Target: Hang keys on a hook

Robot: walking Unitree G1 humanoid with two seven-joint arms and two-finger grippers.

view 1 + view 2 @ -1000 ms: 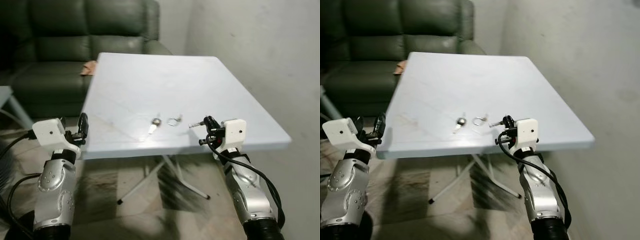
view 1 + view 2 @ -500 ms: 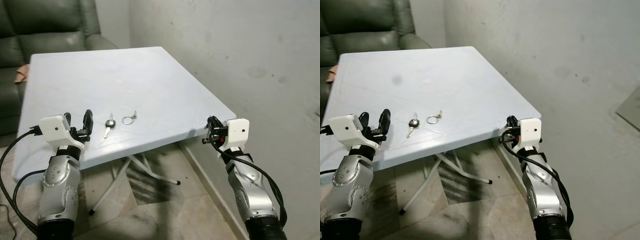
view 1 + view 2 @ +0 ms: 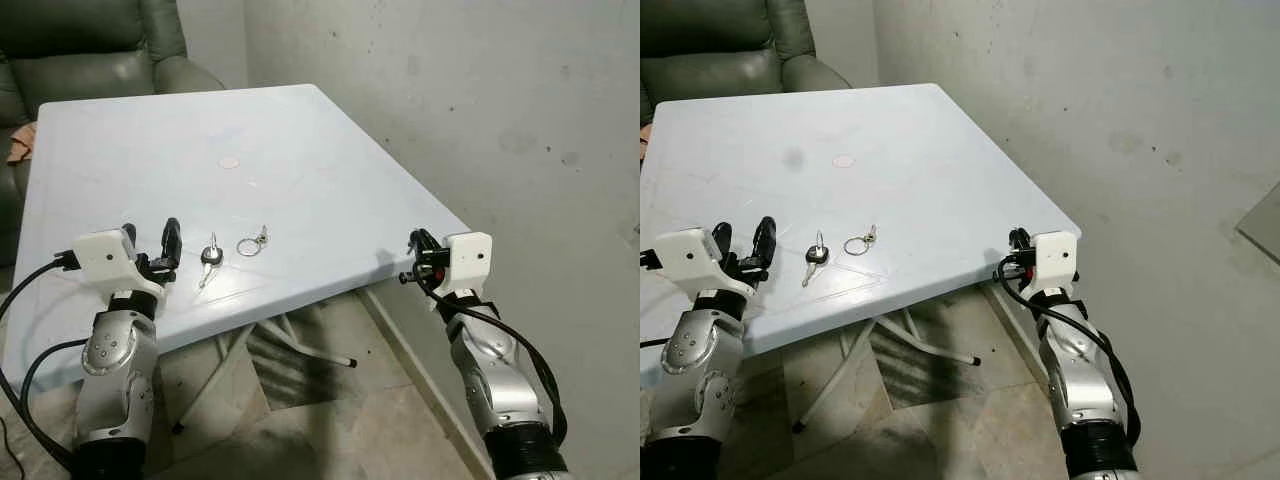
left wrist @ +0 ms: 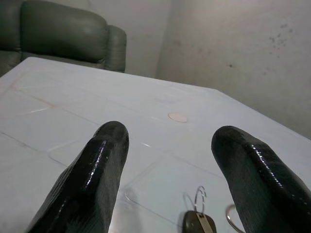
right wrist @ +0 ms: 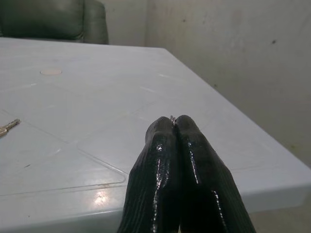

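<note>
A pale blue-white folding table [image 3: 300, 140] stood in a corner beside a stained grey wall [image 3: 480, 90], with a dark green leather sofa [image 3: 90, 45] behind it and tiled floor [image 3: 330, 420] showing below its white crossed legs. On the tabletop, towards the near edge, lay a key [image 3: 210, 258] with a black head and a silvery blade, the blade pointing towards the robot. Just beside it, apart from it, lay a thin silver key ring [image 3: 247, 245] with a small metal piece [image 3: 262, 236] attached at its far side. Further back on the surface sat a small round pinkish mark [image 3: 230, 162]. The left gripper [image 3: 165, 262] hovered above the near edge of the table, near the key and to its left, its two black fingers [image 4: 99, 170] spread well apart; in the left wrist view the key's dark head and a curve of the ring appeared between them, lower down. The right gripper [image 3: 416, 258] was held at the right-hand corner of the table, well apart from the key, with its fingers [image 5: 165, 160] pressed tightly together; a tiny glint of wire showed at the tips in the right wrist view, too small to identify.
</note>
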